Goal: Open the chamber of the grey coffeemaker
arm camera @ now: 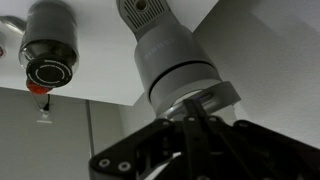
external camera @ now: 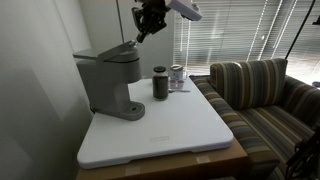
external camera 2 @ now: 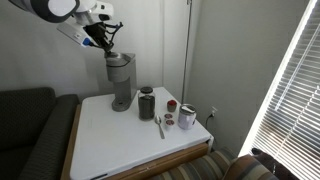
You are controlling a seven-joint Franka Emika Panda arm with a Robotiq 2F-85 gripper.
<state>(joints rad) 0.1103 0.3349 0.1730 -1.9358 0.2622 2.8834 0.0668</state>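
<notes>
Coffeemaker (external camera: 112, 85) head, my gripper (external camera: 140, 36) over it.
Jaws pressed together, holding nothing; tips just above the front edge of the chamber (external camera: 115, 52).

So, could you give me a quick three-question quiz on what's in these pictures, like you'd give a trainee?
1. True or false: the gripper above the grey coffeemaker has its jaws spread wide.
2. Which thing stands closest to the coffeemaker on the table? A) the dark cylindrical canister B) a kettle C) a toaster
3. Fill in: the sofa beside the table has a ______ pattern.
Key: 1 false, the gripper is shut. 2 A. 3 striped.
</notes>
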